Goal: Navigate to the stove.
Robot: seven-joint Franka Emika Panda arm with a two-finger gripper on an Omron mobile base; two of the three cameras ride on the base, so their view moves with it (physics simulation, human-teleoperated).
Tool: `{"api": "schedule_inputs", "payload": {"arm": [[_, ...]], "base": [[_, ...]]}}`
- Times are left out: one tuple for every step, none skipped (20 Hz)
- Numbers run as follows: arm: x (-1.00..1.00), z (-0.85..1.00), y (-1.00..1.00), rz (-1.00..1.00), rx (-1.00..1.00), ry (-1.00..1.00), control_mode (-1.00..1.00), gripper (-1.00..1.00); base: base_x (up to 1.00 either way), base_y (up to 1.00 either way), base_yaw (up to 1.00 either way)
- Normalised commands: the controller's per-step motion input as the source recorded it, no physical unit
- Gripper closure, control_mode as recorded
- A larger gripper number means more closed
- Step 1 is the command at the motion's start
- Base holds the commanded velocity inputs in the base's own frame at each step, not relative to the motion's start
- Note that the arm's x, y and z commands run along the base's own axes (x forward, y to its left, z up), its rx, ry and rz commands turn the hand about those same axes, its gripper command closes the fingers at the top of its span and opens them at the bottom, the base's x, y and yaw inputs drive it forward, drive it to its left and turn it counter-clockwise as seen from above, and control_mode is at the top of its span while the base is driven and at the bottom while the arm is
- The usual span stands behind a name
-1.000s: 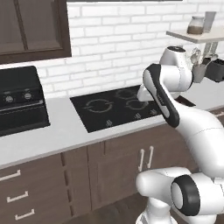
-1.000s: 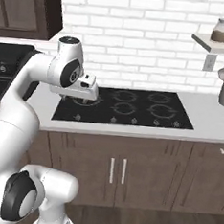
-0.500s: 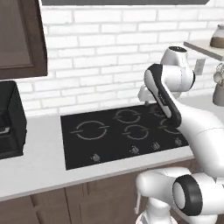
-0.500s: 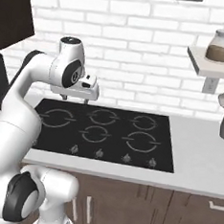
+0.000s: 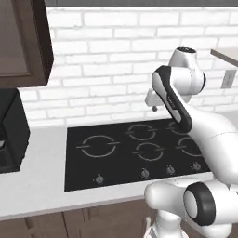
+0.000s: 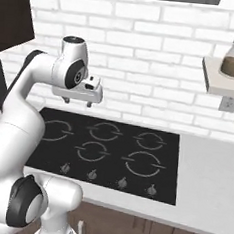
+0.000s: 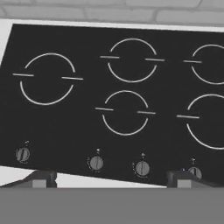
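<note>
Directly ahead, the stove (image 7: pixel 122 100) fills the counter (image 6: pixel 207 197); fingers (image 7: pixel 111 178) (wide apart) hover above.

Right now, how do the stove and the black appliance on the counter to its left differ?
The stove is a flat black glass panel set flush in the counter; the black appliance is a tall box standing on it. The stove shows grey ring burner marks and a row of small knobs along its near edge; the appliance, cut off by the frame, shows neither. The stove lies mostly in view; the appliance only in part. Both are black.
</note>
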Motion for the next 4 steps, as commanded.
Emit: {"api": "schedule_inputs", "payload": {"arm": [[0.00, 0.00, 0.00, 0.00, 0.00, 0.00, 1.00, -1.00], [0.00, 0.00, 0.00, 0.00, 0.00, 0.00, 1.00, -1.00], [0.00, 0.00, 0.00, 0.00, 0.00, 0.00, 1.00, -1.00], [0.00, 0.00, 0.00, 0.00, 0.00, 0.00, 1.00, -1.00]], "base": [[0.08, -0.08, 0.05], [0.00, 0.00, 0.00], [0.00, 0.00, 0.00], [0.00, 0.00, 0.00]]}}
